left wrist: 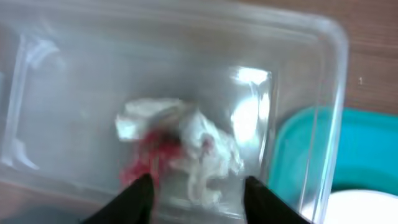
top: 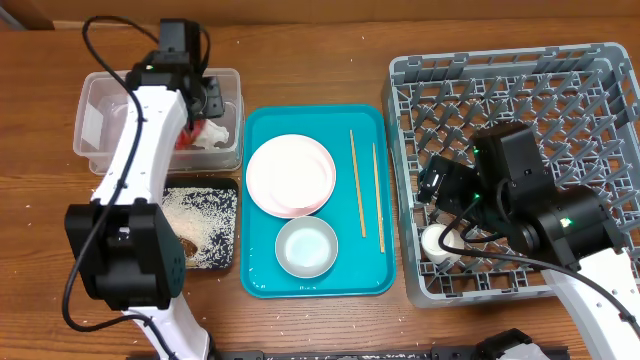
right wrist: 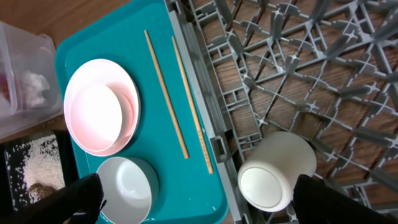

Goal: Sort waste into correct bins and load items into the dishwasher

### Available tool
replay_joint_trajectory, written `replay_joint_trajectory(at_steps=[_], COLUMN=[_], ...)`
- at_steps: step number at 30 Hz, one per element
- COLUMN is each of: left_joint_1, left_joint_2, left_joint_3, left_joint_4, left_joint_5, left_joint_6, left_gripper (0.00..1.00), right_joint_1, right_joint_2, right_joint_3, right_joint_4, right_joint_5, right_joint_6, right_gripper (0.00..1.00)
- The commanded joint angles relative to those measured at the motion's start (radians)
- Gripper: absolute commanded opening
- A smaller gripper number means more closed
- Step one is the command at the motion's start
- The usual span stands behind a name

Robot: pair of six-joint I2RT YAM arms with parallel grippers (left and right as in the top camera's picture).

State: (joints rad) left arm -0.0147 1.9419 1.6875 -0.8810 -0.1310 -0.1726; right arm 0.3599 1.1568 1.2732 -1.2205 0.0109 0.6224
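The crumpled white napkin and the red wrapper lie together in the clear tub. My left gripper hangs open and empty just above them; it also shows in the overhead view. Grainy food scraps fill the black tray. The plate, bowl and two chopsticks rest on the teal tray. The white cup lies on its side in the grey dish rack, near its front left corner. My right gripper is wide open and empty above the rack's left edge.
The teal serving tray sits between the bins and the rack. The rack's upright pegs fill most of its base. Wooden table surrounds everything.
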Motion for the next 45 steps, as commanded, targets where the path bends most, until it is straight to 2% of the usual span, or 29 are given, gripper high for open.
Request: replay_joint_trajectory(at_steps=[1,6,9,11,12,19,32,39,42,45], left_joint_1=[0.002,-0.018,-0.041,-0.060,-0.069,-0.099,-0.099,-0.099,-0.099,-0.099], left_joint_2=[-0.072,-0.229,-0.337,-0.406,-0.432,-0.534,-0.509,-0.505,-0.505,-0.505], left_joint_3=[0.048,0.112,0.112,0.112,0.112,0.112,0.112,0.112,0.112,0.112], left_joint_4=[-0.035,-0.207,-0.325,-0.416,-0.450,-0.523,-0.521,-0.521,-0.521,-0.521], left_joint_5=[0.190,0.221,0.221,0.218,0.215,0.218,0.217,0.217,0.217,0.217], left_joint_6=[-0.011,-0.011,-0.012,-0.017,-0.019,-0.019,-0.018,-0.018,-0.018,-0.018], left_gripper=[0.54,0.56,0.64,0.79,1.00,1.00,1.00,1.00,1.00,1.00], right_joint_1=[-0.002,-0.002,-0.002,-0.002,-0.002,-0.002,-0.002,-0.047,-0.064,-0.064], right_joint_2=[-0.009,-0.061,-0.105,-0.136,-0.148,-0.171,-0.133,-0.190,-0.269,-0.347], right_joint_3=[0.003,0.003,0.003,0.003,0.003,0.003,0.003,0.032,0.033,0.011], right_joint_4=[0.025,0.095,0.140,0.163,0.170,0.177,0.169,0.085,0.087,0.158], right_joint_5=[-0.005,-0.040,-0.076,-0.076,-0.076,-0.076,-0.096,-0.086,-0.066,-0.023], right_joint_6=[-0.055,-0.130,-0.202,-0.240,-0.255,-0.264,-0.263,-0.265,-0.341,-0.429], right_gripper=[1.00,1.00,1.00,1.00,1.00,1.00,1.00,1.00,1.00,1.00])
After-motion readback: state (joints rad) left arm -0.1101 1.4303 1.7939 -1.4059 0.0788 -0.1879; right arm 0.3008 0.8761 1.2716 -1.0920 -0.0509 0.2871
